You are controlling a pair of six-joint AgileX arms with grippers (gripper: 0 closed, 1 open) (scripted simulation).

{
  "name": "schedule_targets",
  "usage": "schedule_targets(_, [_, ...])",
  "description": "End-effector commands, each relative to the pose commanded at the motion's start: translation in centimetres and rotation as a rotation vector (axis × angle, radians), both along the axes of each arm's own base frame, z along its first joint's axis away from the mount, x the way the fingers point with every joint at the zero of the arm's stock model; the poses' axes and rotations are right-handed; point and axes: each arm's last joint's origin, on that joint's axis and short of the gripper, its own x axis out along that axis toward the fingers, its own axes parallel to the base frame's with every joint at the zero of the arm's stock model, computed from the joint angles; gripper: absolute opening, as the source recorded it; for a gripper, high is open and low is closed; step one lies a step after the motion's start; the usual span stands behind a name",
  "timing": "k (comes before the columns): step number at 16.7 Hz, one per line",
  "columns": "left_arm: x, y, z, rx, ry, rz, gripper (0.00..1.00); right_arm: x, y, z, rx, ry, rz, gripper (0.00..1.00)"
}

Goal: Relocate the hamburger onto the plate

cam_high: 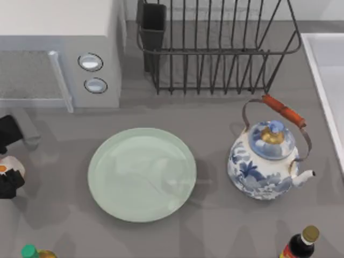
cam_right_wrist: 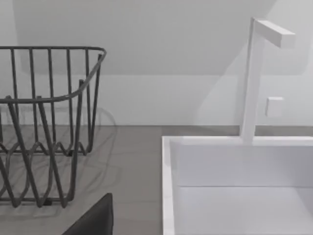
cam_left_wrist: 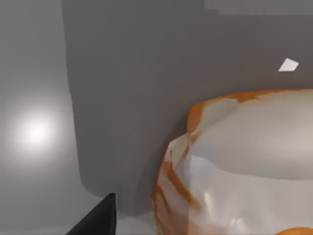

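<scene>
The hamburger [cam_high: 13, 165], a small cream-white lump with orange filling, lies on the grey table at the far left edge. My left gripper [cam_high: 7, 177] is down around it and open. In the left wrist view the hamburger [cam_left_wrist: 244, 161] looms very close, and one dark fingertip [cam_left_wrist: 98, 220] stands just apart from its side. The plate [cam_high: 107, 161], large, round and pale mint-green, rests on the table to the right of the hamburger with nothing on it. My right gripper [cam_right_wrist: 93, 220] is parked over by the dish rack and the sink.
A blue-and-white teapot [cam_high: 266, 161] stands right of the plate. Behind are a microwave [cam_high: 59, 48] and a wire dish rack [cam_high: 215, 48]. A white sink [cam_high: 328, 80] runs along the right edge. Bottles stand at the front left [cam_high: 32, 251] and front right [cam_high: 301, 244].
</scene>
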Motion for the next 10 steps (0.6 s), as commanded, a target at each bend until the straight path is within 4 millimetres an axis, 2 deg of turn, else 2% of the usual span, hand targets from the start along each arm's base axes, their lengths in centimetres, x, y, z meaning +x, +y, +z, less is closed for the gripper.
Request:
schedule_targets(6, [0.0,0.0,0.0,0.0,0.0,0.0,0.02,0.0,0.0,0.0,0.0,0.0,0.0,1.0])
schedule_targets(10, [0.0,0.0,0.0,0.0,0.0,0.0,0.0,0.0,0.0,0.0,0.0,0.0,0.0,1.0])
